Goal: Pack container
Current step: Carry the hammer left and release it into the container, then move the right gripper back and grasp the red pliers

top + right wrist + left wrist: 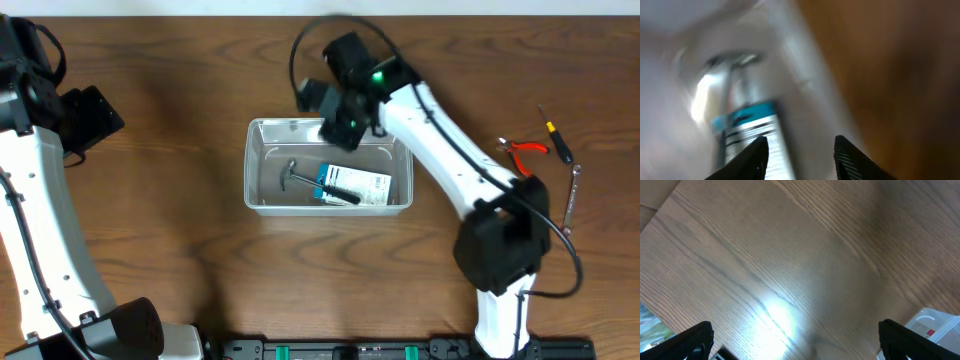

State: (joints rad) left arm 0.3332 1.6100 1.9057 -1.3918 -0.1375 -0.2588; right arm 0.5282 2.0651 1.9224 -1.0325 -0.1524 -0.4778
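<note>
The container [248, 165], a clear rectangular bin, sits mid-table. Inside it lie a small hammer-like tool [295, 176] and a blue-and-white box [356, 186]. My right gripper [341, 124] hovers over the bin's far rim. In the blurred right wrist view, the right gripper [800, 142] is open with nothing between its fingers. Below it show the box [745, 125] and the bin's wall [795, 60]. My left gripper [98, 118] stays far left, away from the bin. The left wrist view shows the left gripper [795, 330] wide open over bare wood.
Red-handled pliers [526, 150], a yellow-and-black screwdriver [556, 136] and a slim metal wrench [572, 194] lie on the table at the right. A pale object with a red mark [934, 326] shows at the lower right of the left wrist view.
</note>
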